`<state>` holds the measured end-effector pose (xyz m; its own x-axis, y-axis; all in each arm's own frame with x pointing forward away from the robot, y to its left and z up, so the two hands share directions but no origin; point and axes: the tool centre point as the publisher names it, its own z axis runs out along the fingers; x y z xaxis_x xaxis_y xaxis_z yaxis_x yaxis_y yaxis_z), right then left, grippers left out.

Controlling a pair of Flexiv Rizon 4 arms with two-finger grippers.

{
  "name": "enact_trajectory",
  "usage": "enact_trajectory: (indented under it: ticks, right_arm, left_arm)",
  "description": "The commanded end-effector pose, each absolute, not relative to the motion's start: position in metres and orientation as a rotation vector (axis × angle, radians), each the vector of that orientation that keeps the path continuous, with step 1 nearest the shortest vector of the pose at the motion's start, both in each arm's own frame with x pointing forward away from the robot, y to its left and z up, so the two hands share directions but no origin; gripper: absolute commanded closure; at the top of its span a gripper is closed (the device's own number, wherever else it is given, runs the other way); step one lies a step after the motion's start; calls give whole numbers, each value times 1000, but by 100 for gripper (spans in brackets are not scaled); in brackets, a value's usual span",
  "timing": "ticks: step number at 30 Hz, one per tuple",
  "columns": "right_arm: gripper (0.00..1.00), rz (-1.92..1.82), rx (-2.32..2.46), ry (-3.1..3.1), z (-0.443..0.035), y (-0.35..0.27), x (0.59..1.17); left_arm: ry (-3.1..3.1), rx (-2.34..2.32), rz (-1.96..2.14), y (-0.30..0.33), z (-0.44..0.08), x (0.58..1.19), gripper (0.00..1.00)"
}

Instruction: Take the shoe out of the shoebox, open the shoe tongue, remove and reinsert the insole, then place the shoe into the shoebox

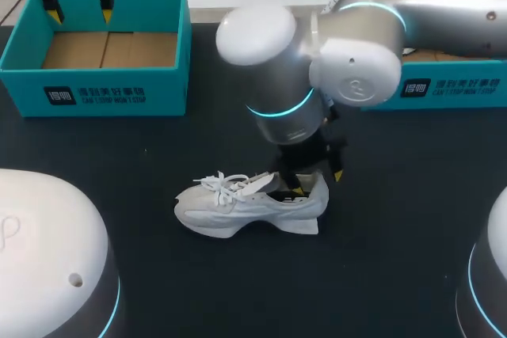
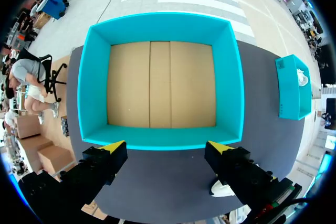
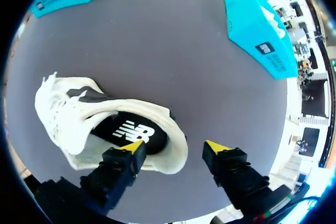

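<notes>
The white sneaker [image 1: 245, 207] is set upright on the black table [image 1: 412, 259], outside the shoebox [image 1: 95, 89]; the right gripper [image 3: 175, 148] is held open astride its heel, nothing gripped, one finger above the black insole [image 3: 131, 132], likely for extraction; the left gripper [image 1: 80, 13] is parked open and empty over the shoebox; one sneaker, two teal boxes and two grippers are counted.

The right arm [image 1: 444, 5], silver with glowing cyan rings at its joints, comes in from the far right and bends at a bulky white elbow [image 1: 257, 37] past the middle, its wrist angled down. The right gripper [image 1: 318, 182] points downward, its yellow-tipped fingers [image 3: 118, 169] spread apart. At the far left, the left gripper [image 1: 80, 13] hangs with its fingers down; in the left wrist view, its two black fingers [image 2: 100, 163] stand wide apart.
</notes>
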<state>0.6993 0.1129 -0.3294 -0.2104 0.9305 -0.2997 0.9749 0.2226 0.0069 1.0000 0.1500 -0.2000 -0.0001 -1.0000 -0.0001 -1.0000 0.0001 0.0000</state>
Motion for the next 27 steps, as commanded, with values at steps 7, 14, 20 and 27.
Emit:
enact_trajectory:
  ticks: [7, 14, 20, 27]
  right_arm:
    - [0, 122, 1167, 2592, -272, 111, 695]
    - [0, 309, 471, 2922, -250, 116, 695]
    - [0, 309, 471, 2922, -250, 116, 695]
    - [0, 309, 471, 2922, -250, 116, 695]
  left_arm:
    - [2222, -2221, 0, 150, -200, 1000, 0]
    - [2222, -2221, 0, 150, -200, 1000, 0]
    - [2222, -2221, 0, 150, -200, 1000, 0]
    - [2222, -2221, 0, 150, -200, 1000, 0]
